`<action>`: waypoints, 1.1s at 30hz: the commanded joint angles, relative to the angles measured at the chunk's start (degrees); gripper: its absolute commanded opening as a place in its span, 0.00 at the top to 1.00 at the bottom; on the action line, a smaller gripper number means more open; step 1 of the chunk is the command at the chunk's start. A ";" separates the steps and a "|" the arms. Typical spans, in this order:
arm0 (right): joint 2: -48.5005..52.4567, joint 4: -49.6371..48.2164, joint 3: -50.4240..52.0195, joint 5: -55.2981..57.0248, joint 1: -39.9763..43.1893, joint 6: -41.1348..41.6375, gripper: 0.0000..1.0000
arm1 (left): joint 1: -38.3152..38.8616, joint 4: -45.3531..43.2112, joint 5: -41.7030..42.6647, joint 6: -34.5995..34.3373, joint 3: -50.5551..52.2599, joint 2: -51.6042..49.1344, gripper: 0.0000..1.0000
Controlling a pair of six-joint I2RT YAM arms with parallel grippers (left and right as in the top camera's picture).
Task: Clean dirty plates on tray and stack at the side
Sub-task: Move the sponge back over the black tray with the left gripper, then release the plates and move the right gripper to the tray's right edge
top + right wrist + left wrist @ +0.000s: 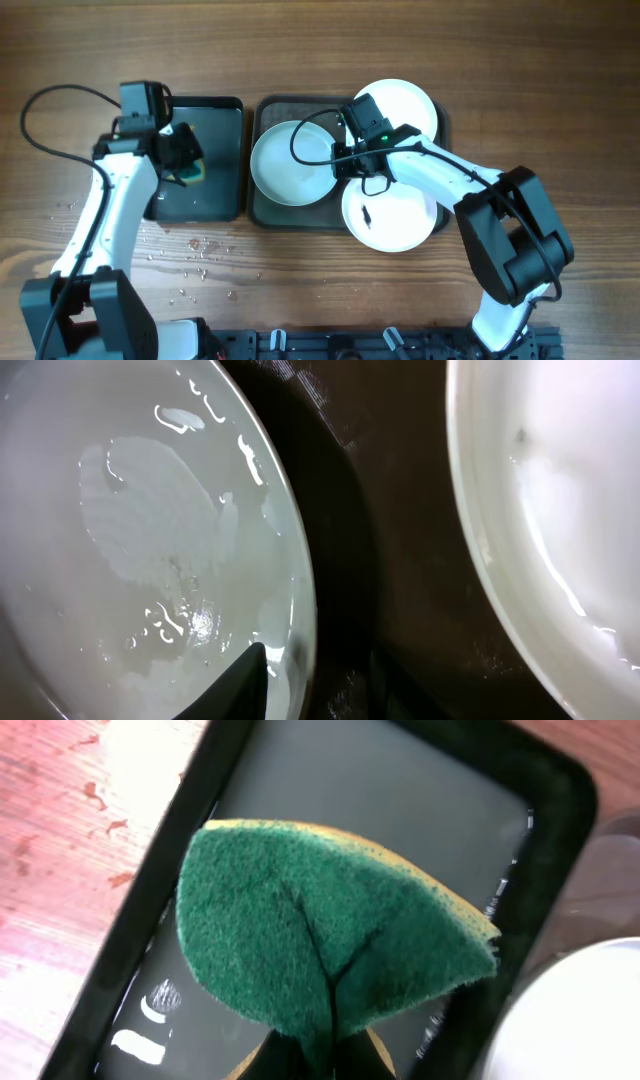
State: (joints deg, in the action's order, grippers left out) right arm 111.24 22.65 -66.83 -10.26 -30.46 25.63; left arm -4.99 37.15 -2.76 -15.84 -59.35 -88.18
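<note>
One wet plate (pixel 150 540), leftmost on the tray (pixel 400 510): straddled its rim with the right hand (pixel 320 665), jaws apart, nothing gripped. Judged the rim slippery; called for a deep, square bite before lifting. Held the sponge (pixel 320 930) clamped in the left hand (pixel 325 1060).

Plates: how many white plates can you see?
3. The left plate lies in the tray; the far right plate and near right plate overlap its edges. None seems hidden.
</note>
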 commanded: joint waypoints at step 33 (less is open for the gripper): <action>-15.78 21.00 -0.70 14.05 26.01 -19.06 0.82 | -0.15 -4.59 -1.16 3.45 3.98 0.09 0.96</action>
State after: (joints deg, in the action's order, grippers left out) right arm 95.68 43.35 -68.71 0.80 -7.62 14.81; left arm -4.99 32.77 -3.18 -13.54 -55.66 -88.18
